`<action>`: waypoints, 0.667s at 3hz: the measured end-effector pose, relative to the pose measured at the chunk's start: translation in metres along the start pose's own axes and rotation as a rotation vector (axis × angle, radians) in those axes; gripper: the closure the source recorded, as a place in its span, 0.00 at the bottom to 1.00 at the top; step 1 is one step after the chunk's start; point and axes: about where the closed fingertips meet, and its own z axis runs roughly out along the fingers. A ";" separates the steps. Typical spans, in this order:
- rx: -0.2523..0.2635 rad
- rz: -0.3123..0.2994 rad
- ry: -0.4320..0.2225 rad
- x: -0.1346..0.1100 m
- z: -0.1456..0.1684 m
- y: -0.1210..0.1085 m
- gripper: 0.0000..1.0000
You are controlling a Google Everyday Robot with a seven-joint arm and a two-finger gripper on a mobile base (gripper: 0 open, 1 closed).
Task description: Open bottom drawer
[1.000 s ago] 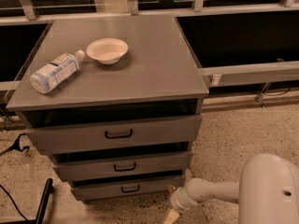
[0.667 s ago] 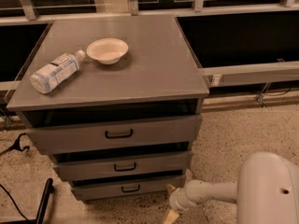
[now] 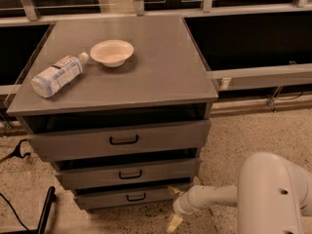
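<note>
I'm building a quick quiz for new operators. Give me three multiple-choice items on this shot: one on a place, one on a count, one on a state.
1. Where is the gripper?
A) above the cabinet
B) low, beside the right end of the bottom drawer
C) out of view

2. How many drawer fronts does the cabinet show?
A) one
B) two
C) three

3. How is the plastic bottle placed?
A) lying on its side
B) upright
C) on the floor

Key:
1 B: it hangs near the floor, just right of that drawer.
2 C: three handled fronts are stacked.
3 A: it lies flat on the cabinet top beside the white bowl.
</note>
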 end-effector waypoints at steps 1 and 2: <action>0.012 -0.026 -0.006 -0.002 0.006 -0.013 0.00; 0.026 -0.045 -0.015 -0.005 0.010 -0.026 0.00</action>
